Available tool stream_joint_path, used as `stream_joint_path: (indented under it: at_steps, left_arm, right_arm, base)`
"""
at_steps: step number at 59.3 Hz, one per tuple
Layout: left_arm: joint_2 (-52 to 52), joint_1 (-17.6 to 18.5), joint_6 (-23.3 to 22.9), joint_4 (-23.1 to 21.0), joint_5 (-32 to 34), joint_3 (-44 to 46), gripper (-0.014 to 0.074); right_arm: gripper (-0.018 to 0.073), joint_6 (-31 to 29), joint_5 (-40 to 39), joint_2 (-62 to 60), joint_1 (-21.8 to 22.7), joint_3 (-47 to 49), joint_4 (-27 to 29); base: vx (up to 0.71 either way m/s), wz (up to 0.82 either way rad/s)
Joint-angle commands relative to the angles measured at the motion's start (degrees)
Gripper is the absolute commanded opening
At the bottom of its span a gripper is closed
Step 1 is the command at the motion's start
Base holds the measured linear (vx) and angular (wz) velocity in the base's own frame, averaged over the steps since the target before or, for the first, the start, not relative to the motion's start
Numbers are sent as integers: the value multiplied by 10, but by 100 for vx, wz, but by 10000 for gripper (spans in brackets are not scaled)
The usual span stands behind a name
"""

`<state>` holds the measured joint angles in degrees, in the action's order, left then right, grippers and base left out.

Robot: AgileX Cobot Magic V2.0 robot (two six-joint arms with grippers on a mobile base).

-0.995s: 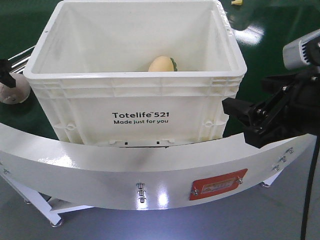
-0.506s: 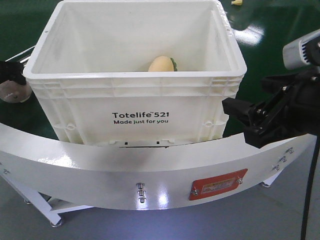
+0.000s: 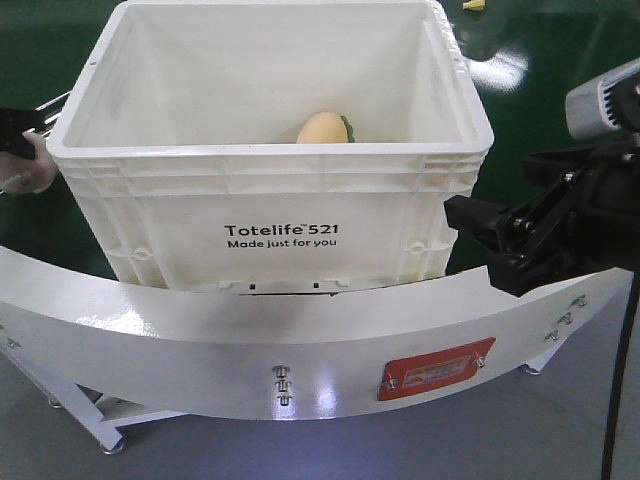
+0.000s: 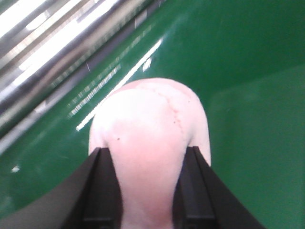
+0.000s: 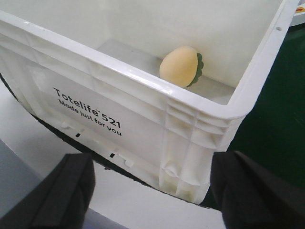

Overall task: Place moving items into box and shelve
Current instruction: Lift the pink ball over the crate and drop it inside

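The box [image 3: 270,158], a large white crate printed "Totelife 521", stands in the middle of the front view. One moving item, a pale yellow-tan lump with a green edge [image 3: 322,129], lies on its floor and also shows in the right wrist view [image 5: 178,66]. Left of the box, my left gripper [image 3: 12,135] is shut on the other item, a greyish-pink lump [image 4: 147,124], above the green surface; its black fingers [image 4: 102,191] press both sides. My right gripper [image 5: 150,191] stands open beside the box's front right corner [image 5: 190,143], holding nothing.
A curved white panel [image 3: 300,340] with a red label [image 3: 435,372] runs across in front of the box. A shiny metal rail [image 4: 57,38] lies beyond the pink lump. A small yellow object [image 3: 474,5] sits on the green surface at the back right.
My left gripper has lifted the greyish-pink lump a little, up along the box's left wall. The right arm, the box and the yellow-tan lump have not moved.
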<state>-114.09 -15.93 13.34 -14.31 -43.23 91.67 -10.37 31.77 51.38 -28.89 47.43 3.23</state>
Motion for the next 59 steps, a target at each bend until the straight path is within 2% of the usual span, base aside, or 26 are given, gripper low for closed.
stream_joint_path:
  at_steps: [1,11,18,26,33,38,43,49,59]
  left_arm:
    - [76,2,0,-9,16,38,298]
    - [153,3,3,-35,1,57,298]
    - [204,15,35,-65,-1,57,298]
    - [244,55,83,-121,-8,57,298]
    - [253,107,131,-186,-19,56,298]
    - [247,148,162,-205,-28,56,309]
    - [236,190,178,-205,-30,55,360]
    - [223,226,190,-204,-30,55,472]
    - [203,254,191,-203,-34,55,656]
  right_arm:
    - [546,2,-40,-8,2,17,-2]
    - [546,2,-40,-8,2,17,-2]
    - [546,2,-40,-8,2,17,-2]
    - [546,2,-40,-8,2,17,-2]
    - [546,2,-40,-8,2,17,-2]
    - [546,2,-40,-8,2,17,-2]
    - [546,2,-40,-8,2,17,-2]
    - [546,2,-41,-8,2,17,-2]
    - [546,2,-40,-8,2,17,-2]
  base:
    - [0,0]
    - [0,0]
    - [0,0]
    - [0,0]
    - [0,0]
    - [0,0]
    - [0,0]
    - [0,0]
    - [0,0]
